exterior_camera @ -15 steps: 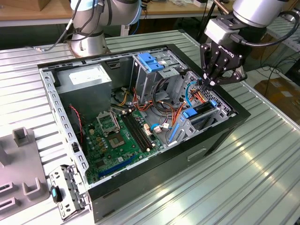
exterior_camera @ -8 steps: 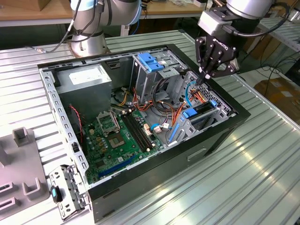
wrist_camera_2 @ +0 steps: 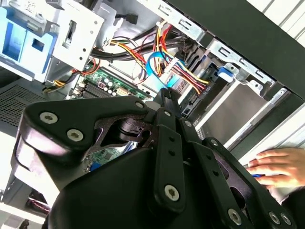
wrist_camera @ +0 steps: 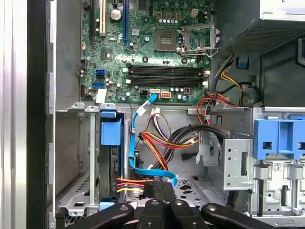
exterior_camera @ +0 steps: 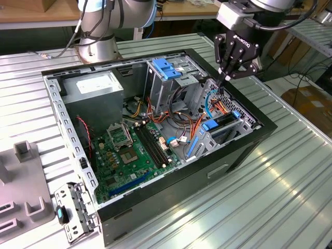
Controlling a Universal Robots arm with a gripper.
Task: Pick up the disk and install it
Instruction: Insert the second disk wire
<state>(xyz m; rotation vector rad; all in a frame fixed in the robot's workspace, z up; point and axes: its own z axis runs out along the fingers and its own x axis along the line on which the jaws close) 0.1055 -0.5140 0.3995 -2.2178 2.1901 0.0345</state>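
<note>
The disk (exterior_camera: 224,123) sits on edge in the drive cage at the open computer case's side nearest the exterior view's right, its blue rail tab (exterior_camera: 211,126) facing up. In the first wrist view the disk (wrist_camera: 113,164) is a dark slab under a blue tab, with red, yellow and black wires plugged into its end. My gripper (exterior_camera: 224,80) hangs just above that cage, shut, with nothing between the fingertips. Both wrist views show the fingertips pressed together over the cable bundle beside the disk: my gripper (wrist_camera: 160,190), my gripper (wrist_camera_2: 165,97).
The case holds a green motherboard (exterior_camera: 129,150), a grey power-supply box (exterior_camera: 98,88), a metal cage with a blue latch plate (exterior_camera: 168,67) and loose cables (exterior_camera: 181,111). A person's hand (wrist_camera_2: 279,164) rests outside the case wall. A grey fixture (exterior_camera: 21,176) stands at the exterior view's left.
</note>
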